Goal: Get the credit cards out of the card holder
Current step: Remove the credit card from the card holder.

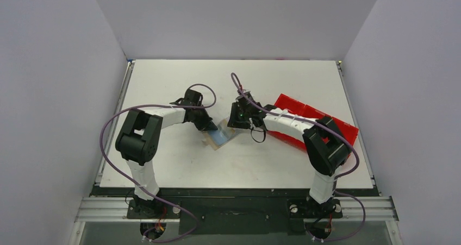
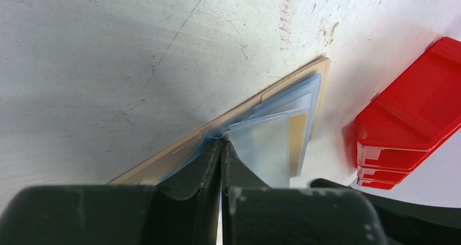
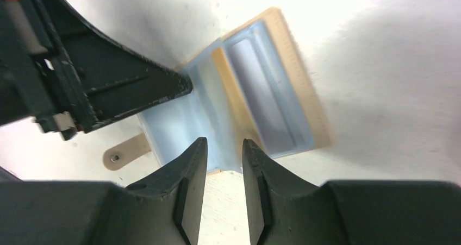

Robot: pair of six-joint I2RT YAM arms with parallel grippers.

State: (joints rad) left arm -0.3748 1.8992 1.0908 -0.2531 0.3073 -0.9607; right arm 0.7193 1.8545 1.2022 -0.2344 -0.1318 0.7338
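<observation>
**Left clamped on holder leaf, right jaws parted**

I see the left gripper (image 2: 221, 143) clenched tight on the fold edge of a pale blue leaf (image 3: 169, 123) inside the tan-brown folding card holder (image 3: 302, 87). The holder lies open on the white table (image 2: 108, 49), fanning out just ahead of those jaws. I can't tell if that leaf is sleeve or card. My right gripper (image 3: 224, 148) is released, jaws slightly apart, with the leaf's near edge right in front of the gap and not pinched. A pale grey credit card (image 3: 265, 95) sits in the holder, ahead and right of the right jaws. The red plastic compartment tray (image 2: 413, 112) is off to the right of the left jaws.
</observation>
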